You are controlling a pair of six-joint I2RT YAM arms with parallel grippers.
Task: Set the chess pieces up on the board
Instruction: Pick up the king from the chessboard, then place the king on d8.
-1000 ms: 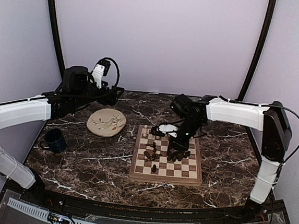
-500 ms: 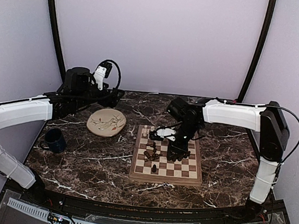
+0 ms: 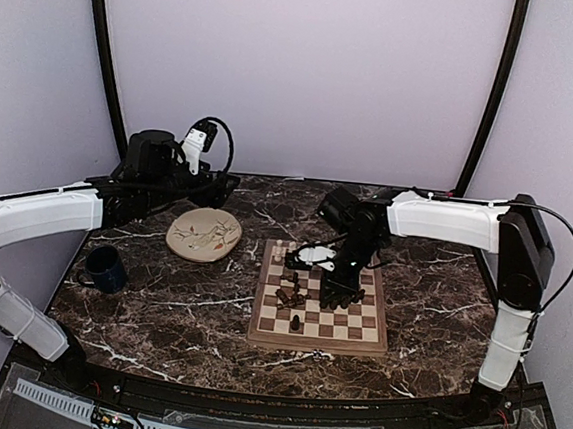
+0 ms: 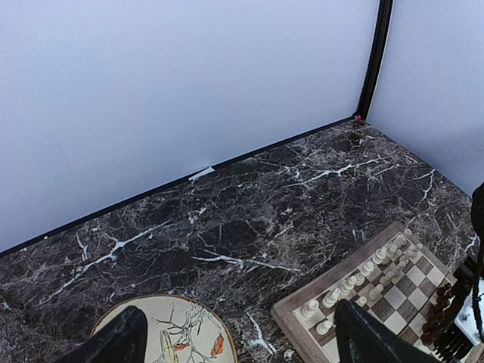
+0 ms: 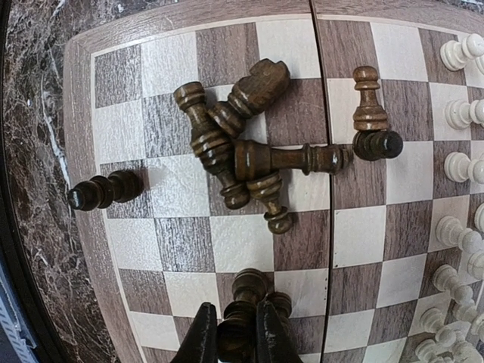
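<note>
The wooden chessboard (image 3: 319,323) lies on the marble table; it also shows in the right wrist view (image 5: 181,242) and the left wrist view (image 4: 302,333). Pale pieces (image 4: 370,268) stand in rows along its far edge. Several dark pieces (image 5: 242,159) lie toppled in a heap mid-board; one dark piece (image 5: 102,190) stands near the near edge. My right gripper (image 5: 237,340) is shut on a dark piece (image 5: 243,314) over the board, another dark piece beside it. My left gripper (image 3: 224,181) hovers open and empty above the plate, left of the board.
A round cream plate (image 3: 204,233) with a bird drawing lies left of the board. A dark blue mug (image 3: 106,269) stands near the table's left edge. The pale back wall and black frame posts close off the far side.
My right gripper has stayed almost in place over the board's middle. The left arm has barely moved.
</note>
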